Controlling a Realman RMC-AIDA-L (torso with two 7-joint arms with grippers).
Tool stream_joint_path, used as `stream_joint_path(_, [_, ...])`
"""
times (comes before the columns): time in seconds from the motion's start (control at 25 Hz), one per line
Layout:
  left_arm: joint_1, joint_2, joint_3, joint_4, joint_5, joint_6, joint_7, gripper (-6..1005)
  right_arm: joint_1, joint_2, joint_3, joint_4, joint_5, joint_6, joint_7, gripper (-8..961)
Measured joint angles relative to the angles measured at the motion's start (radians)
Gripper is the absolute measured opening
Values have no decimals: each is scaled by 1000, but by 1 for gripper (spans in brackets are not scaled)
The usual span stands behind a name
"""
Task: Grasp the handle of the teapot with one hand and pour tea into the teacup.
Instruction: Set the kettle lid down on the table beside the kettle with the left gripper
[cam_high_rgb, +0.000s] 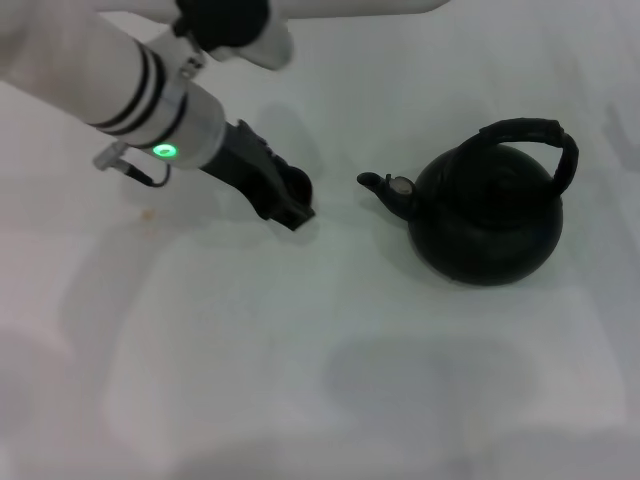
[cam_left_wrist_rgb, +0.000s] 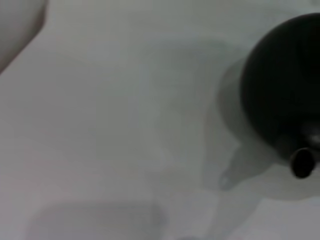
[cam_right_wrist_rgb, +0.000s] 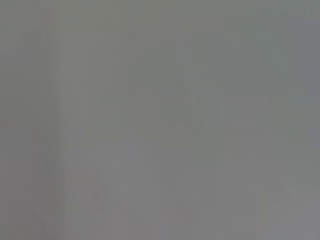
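My left gripper (cam_high_rgb: 290, 205), finger state unclear, near teapot (cam_high_rgb: 487, 225); careless reach could knock spout (cam_high_rgb: 378, 187).

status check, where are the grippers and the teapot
Left gripper low over the table, short of the spout. Teapot upright, handle ungrasped. Right gripper not in view. Nothing visible between gripper and teapot.

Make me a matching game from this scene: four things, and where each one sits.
1 teapot
2 handle
3 spout
4 left gripper

A arches over the pot's top
B juts from the pot toward the robot's left
C stands on the table, robot's right side
D low over the table, left of the spout

Pairs: 1-C, 2-A, 3-B, 4-D
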Motion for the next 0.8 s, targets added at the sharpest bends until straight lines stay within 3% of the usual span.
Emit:
stream_joint_path(0.24, [-12,-2,102,-4,-14,-16,-23,695,2,0,0,3,7,1,0,856])
stream_joint_path(0.8, [-8,-3,158,-12,-4,-21,-34,694,4,-2,0,5,10,14,0,855])
